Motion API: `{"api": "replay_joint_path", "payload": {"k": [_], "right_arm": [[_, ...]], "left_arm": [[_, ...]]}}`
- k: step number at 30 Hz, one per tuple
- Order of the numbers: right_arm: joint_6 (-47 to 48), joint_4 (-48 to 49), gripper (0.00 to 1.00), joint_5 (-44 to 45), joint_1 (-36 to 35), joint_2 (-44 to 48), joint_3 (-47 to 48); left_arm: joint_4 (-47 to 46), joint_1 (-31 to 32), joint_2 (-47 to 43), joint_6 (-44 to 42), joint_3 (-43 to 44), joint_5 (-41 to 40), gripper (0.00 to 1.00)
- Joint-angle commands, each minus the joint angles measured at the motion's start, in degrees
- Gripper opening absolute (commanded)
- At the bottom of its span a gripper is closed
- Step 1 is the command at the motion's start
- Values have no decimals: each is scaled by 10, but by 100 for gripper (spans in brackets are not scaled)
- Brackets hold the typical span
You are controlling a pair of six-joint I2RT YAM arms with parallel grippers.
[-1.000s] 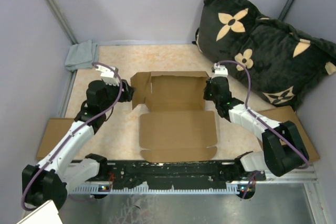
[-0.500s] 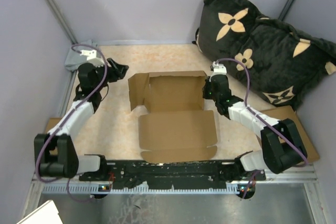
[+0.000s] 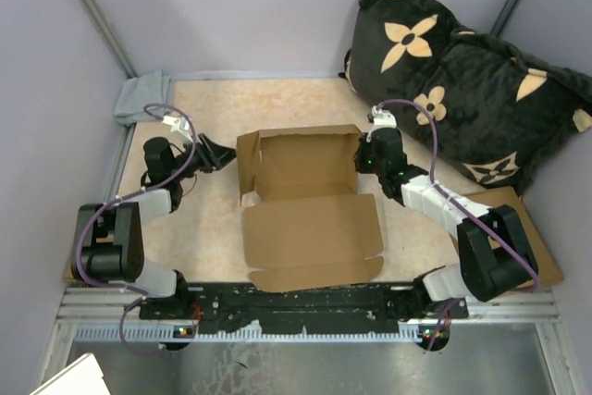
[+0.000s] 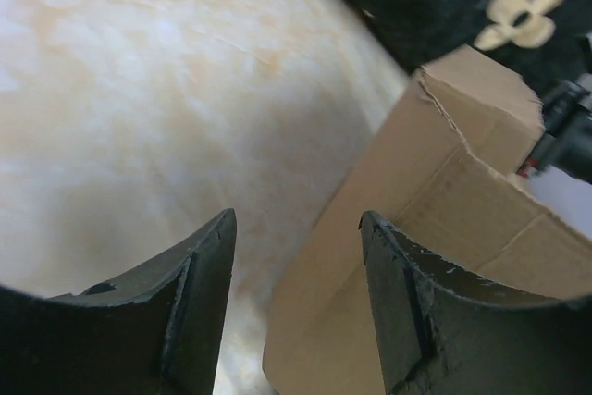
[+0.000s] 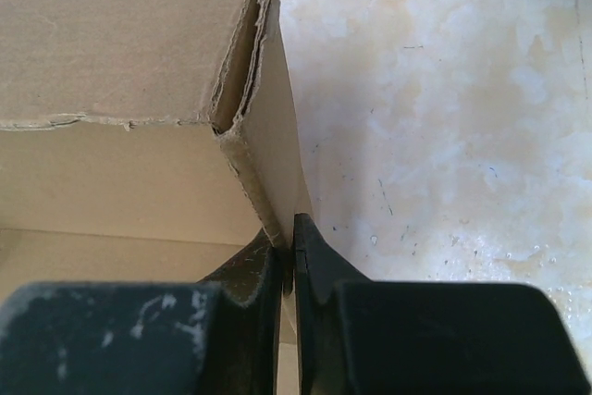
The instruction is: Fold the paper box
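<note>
The paper box (image 3: 305,193) is plain brown cardboard, half formed at mid-table: walls stand around its far tray and its lid panel lies flat toward me. My right gripper (image 3: 364,158) is shut on the box's right side wall (image 5: 268,150), one finger inside and one outside. My left gripper (image 3: 222,153) is open and empty, low over the table just left of the box's standing left wall (image 4: 435,219). That wall stands in front of its right finger (image 4: 416,302).
A black cushion with tan flowers (image 3: 462,80) fills the back right corner. A grey cloth (image 3: 143,97) lies at the back left. Flat brown cardboard pieces lie at the right edge (image 3: 518,219) and the left edge (image 3: 74,238). Grey walls enclose the table.
My left arm moved a little toward the back left, then came back low beside the box's left wall. The left flap now stands more upright. My right gripper kept its hold.
</note>
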State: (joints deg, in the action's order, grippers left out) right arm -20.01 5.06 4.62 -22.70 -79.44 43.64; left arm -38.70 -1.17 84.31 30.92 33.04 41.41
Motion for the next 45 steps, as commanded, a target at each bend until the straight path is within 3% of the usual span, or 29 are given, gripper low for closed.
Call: {"api": "replay_joint_path", "payload": {"k": [1,4,6,16,25,38,45], "right_arm": [[0,-14,7,-22,4,-10,21],[1,-16,7,-22,4,-12,26],[2,-18,7,-22,4,-15,30],[1,-15,7,-25,4,-16,32],[10,1,7,-29,4,-4,17],[20,28,7,-26,-8,24,-11],[29,27,8,-12,-27,33,-18]], "left_arm": [[-145,1,21,65,-35,132,62],[-229,2,30,117,-64,159,59],[-237,5,30,125,-71,168,58],[-124,56,-17,69,-51,110,57],[157,160,-90,-106,36,-108,58],[303,228,-62,-148,106,-321,57],[325,248,-41,-131,128,-364,55]]}}
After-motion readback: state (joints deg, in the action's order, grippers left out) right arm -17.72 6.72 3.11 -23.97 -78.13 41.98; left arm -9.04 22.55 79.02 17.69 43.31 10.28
